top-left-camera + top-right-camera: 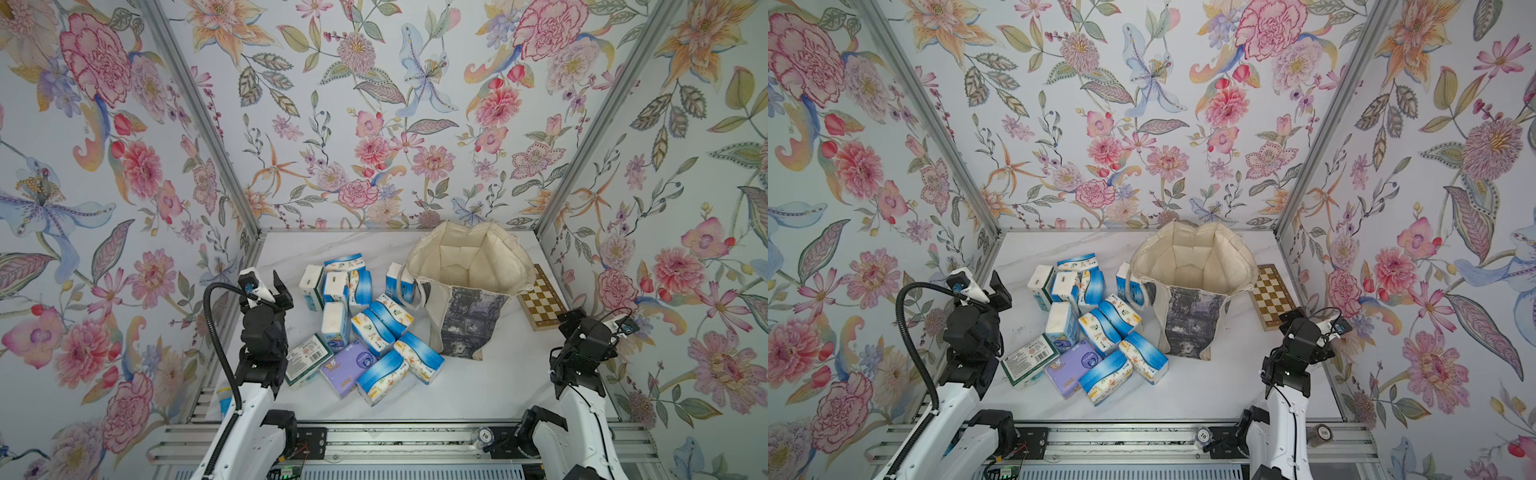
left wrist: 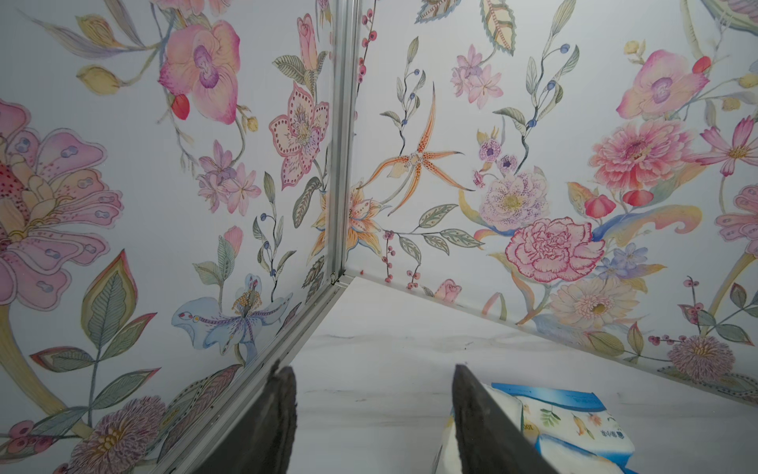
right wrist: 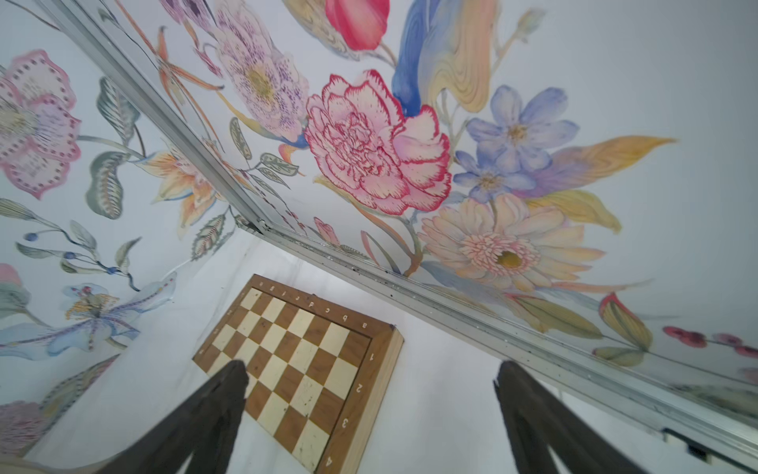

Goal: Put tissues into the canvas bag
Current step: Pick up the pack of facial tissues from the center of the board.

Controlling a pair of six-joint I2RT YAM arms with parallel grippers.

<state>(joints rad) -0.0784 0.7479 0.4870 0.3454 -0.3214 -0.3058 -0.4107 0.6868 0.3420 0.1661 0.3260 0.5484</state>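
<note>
Holds nothing: black left gripper [image 2: 371,369] half open, right gripper [image 3: 371,367] wide. Risks closing beside, not around, the blue-and-white plastic-wrapped tissue pack [image 2: 566,418] outside one jaw.

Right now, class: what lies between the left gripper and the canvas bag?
The heap of tissue packs fills the table between the left gripper and the canvas bag, plain in both top views.

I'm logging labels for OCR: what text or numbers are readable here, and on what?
"a b c d e f", "1 2 3 4": brown-and-cream wooden chessboard border.
"10": round poker chip on the front metal rail.
"100": another round chip, same rail.
Blue-and-white plastic-wrapped tissue packs and green-white barcode pack: print too small to read.
</note>
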